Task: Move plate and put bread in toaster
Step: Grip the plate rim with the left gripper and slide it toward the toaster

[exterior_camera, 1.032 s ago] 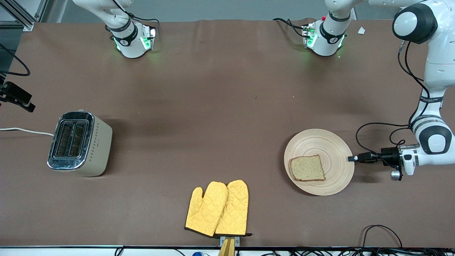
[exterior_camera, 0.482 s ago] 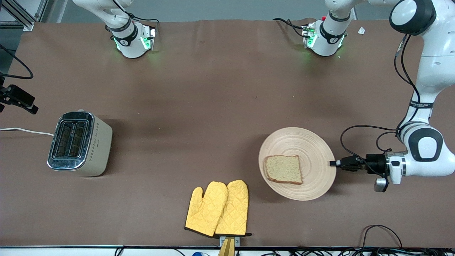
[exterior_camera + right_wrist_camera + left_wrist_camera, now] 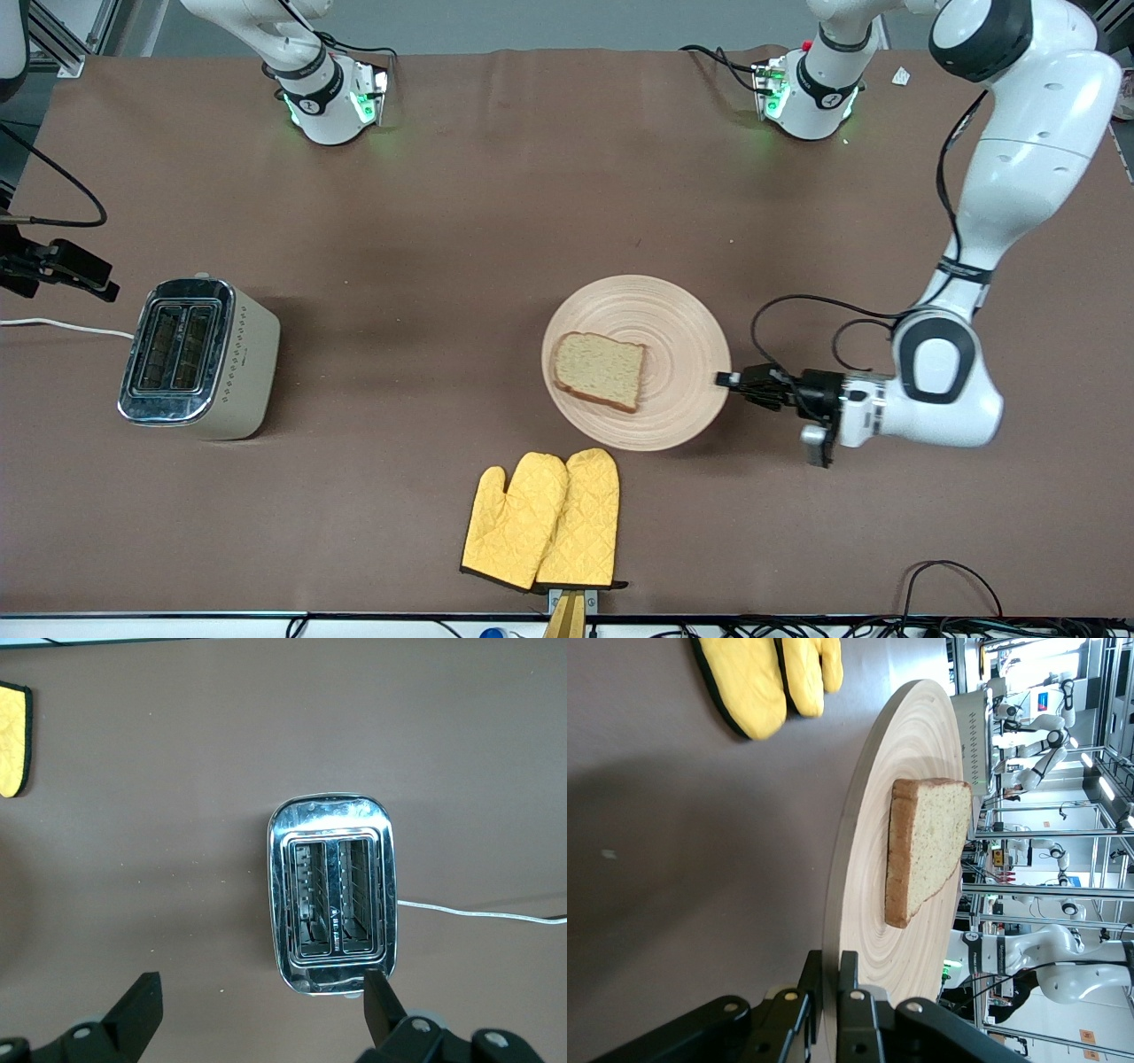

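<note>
The round wooden plate (image 3: 673,328) is near the middle of the table with the brown bread slice (image 3: 600,370) lying on it. My left gripper (image 3: 722,381) is shut on the plate's rim at the side toward the left arm's end. In the left wrist view the fingers (image 3: 849,967) pinch the plate's (image 3: 904,753) edge, with the bread (image 3: 930,846) past them. The beige toaster (image 3: 199,359) stands toward the right arm's end, both slots empty. My right gripper (image 3: 260,992) is open and empty over the table beside the toaster (image 3: 332,895); it shows partly at the front view's edge (image 3: 80,266).
A pair of yellow oven mitts (image 3: 545,518) lies nearer the front camera than the plate, close to its rim; they also show in the left wrist view (image 3: 766,678). The toaster's white cord (image 3: 62,326) runs off the right arm's end of the table.
My left gripper has carried the plate with the bread toward the right arm's end, from the left arm's end to the table's middle. The right gripper has shifted slightly by the toaster.
</note>
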Available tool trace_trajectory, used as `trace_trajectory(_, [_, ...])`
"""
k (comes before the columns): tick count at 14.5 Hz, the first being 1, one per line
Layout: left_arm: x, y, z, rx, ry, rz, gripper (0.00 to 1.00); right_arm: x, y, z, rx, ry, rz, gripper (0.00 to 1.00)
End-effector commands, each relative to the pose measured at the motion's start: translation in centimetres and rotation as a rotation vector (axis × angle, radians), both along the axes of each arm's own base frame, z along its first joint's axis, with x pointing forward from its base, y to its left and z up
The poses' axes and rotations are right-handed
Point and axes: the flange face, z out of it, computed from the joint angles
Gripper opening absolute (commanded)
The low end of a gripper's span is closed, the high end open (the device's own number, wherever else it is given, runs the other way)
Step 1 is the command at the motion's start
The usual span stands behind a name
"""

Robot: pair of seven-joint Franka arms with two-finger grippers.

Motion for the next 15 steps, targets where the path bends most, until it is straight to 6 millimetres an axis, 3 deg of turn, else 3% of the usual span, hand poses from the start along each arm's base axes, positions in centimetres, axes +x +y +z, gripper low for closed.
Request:
trace_trajectory(1, [-2.4,-4.5,-1.4,-0.024,0.069,0.025,0.00,-0.3,-0.1,-0.5,0.001,0.042,0.001,1.00])
trace_trajectory(3, [-4.1,-6.9,-4.0,0.018,0.091,0.071,0.00,-0.4,0.1,-0.7,0.001,0.048,0.005,1.00])
trace_trajectory(6, [-6.1,-10.2,-6.1,0.076,0.080,0.107,0.00,-0.3,-0.1,-0.8,0.003,0.048,0.001,1.00])
trace_trajectory(9, [-7.4,-11.1,-8.4,0.106,0.103,0.139,0.03,0.0,-0.3,-1.8,0.010,0.069,-0.004,1.00])
trace_trajectory(10, [-7.8,-11.3,-8.7,0.105,0.116,0.143,0.12,-0.2,0.6,-1.8,0.038,0.089,-0.006,1.00])
trace_trajectory(12, [-7.7,-11.2,-8.4,0.103,0.116,0.150,0.61,-0.8,2.2,-2.2,0.079,0.141,0.011,1.00])
trace_trajectory(13, [-7.3,-10.5,-8.2,0.105,0.110,0.160,1.00,-1.0,3.2,-2.3,0.079,0.164,0.029,1.00])
trace_trajectory(15, [-5.8,-8.5,-7.4,0.112,0.103,0.208,1.00,-1.1,3.9,-2.3,0.080,0.166,0.051,1.00])
